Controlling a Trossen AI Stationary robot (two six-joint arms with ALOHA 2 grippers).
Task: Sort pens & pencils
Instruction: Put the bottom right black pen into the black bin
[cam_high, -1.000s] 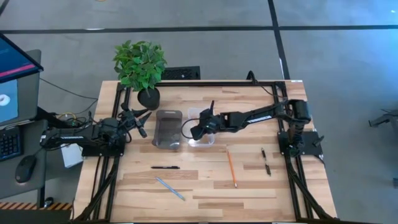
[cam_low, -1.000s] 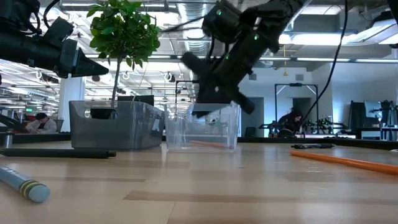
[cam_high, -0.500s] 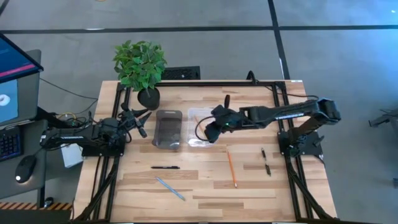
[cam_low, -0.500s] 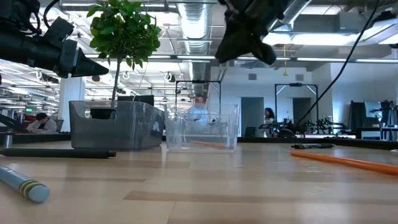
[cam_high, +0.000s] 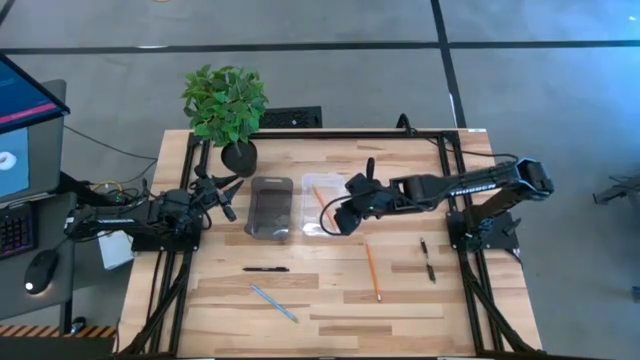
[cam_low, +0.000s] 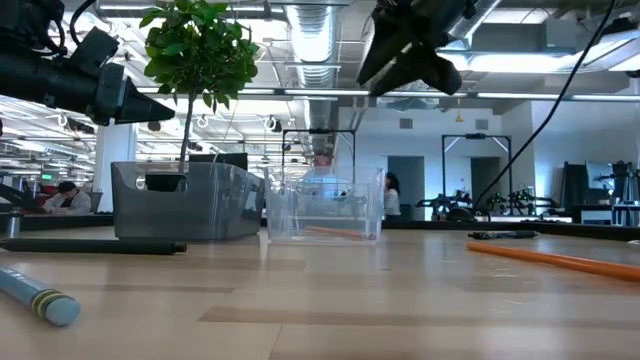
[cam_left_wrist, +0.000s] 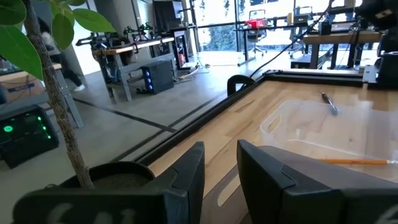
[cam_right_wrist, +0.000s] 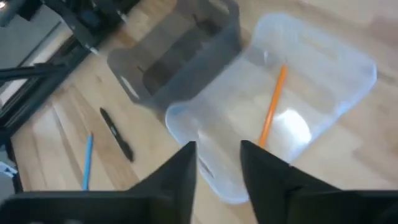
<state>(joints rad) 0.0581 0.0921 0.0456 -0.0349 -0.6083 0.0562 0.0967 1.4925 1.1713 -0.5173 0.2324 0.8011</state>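
**A:** Where do we stand with the right gripper (cam_high: 338, 222)?

**B:** We see it in the middle of the high view, over the lower right corner of the clear tray (cam_high: 312, 180). In its wrist view the two fingers (cam_right_wrist: 186, 169) stand apart with nothing between them; we look straight through the gap at the tray.

**A:** And the pencils?

**B:** One orange pencil (cam_high: 320, 196) lies inside the clear tray, slanted across its floor. The second orange pencil (cam_high: 372, 270) lies on the table (cam_high: 330, 320), below and right of that tray. The blue pencil (cam_high: 273, 302) lies at lower centre-left, well apart from both trays.

**A:** The pens?

**B:** We count three, all on the bare wood. One pen (cam_high: 266, 269) lies level just below the grey tray (cam_high: 271, 182), a little above the blue pencil. Another pen (cam_high: 428, 258) lies at the right, near the frame rail, right of the loose orange pencil.

**A:** The left gripper (cam_high: 226, 204)?

**B:** It waits at the left, beside the grey tray and under the plant (cam_high: 225, 105). Its wrist view shows the fingers (cam_left_wrist: 186, 177) a narrow slot apart, gripping nothing.

**A:** Anything in the grey tray?

**B:** We cannot tell from the high view; its floor reads as plain dark.
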